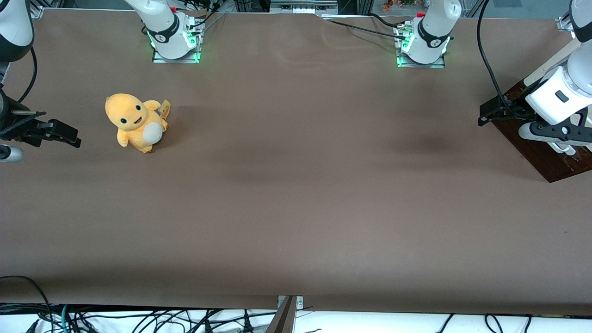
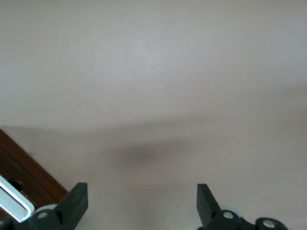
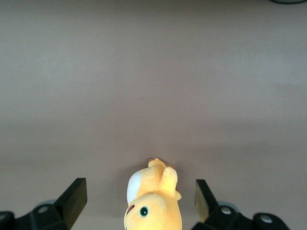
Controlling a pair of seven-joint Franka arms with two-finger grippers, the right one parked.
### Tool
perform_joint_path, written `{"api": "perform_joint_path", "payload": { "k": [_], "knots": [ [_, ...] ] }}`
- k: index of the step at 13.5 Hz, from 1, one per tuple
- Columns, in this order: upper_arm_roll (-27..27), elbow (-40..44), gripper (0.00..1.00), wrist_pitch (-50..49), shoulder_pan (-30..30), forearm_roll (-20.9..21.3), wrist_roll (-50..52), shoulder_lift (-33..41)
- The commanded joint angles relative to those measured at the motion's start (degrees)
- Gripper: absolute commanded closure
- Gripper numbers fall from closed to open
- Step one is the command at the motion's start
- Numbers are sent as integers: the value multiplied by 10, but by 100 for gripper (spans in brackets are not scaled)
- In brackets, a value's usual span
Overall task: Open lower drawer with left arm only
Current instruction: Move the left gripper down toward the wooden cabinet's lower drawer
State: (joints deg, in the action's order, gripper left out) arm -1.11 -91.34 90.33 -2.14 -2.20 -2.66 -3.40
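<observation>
The left arm (image 1: 566, 88) reaches in at the working arm's end of the table. Its black gripper (image 1: 488, 113) hangs open over the edge of a dark reddish-brown wooden piece (image 1: 541, 155), which I take for the lower drawer. In the left wrist view the gripper (image 2: 141, 192) stands wide open with only bare brown table between its fingers (image 2: 76, 201). Beside one finger shows a corner of the drawer's dark wood (image 2: 26, 167) with part of a white bar handle (image 2: 14, 203). The gripper touches neither. Most of the drawer is hidden by the arm or out of frame.
A yellow plush toy (image 1: 136, 122) sits toward the parked arm's end of the table and shows between the parked gripper's fingers (image 3: 153, 201). Two arm bases lit green (image 1: 175, 44) (image 1: 421, 48) stand farthest from the front camera. Brown table (image 1: 296, 185) spans between.
</observation>
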Motion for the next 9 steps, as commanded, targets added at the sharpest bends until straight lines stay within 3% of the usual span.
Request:
{"api": "perform_joint_path", "payload": {
  "k": [1, 9],
  "knots": [
    [-1, 20, 0, -14, 5, -7, -13, -8],
    [-1, 20, 0, -14, 9, -6, -9, -9]
  ]
}}
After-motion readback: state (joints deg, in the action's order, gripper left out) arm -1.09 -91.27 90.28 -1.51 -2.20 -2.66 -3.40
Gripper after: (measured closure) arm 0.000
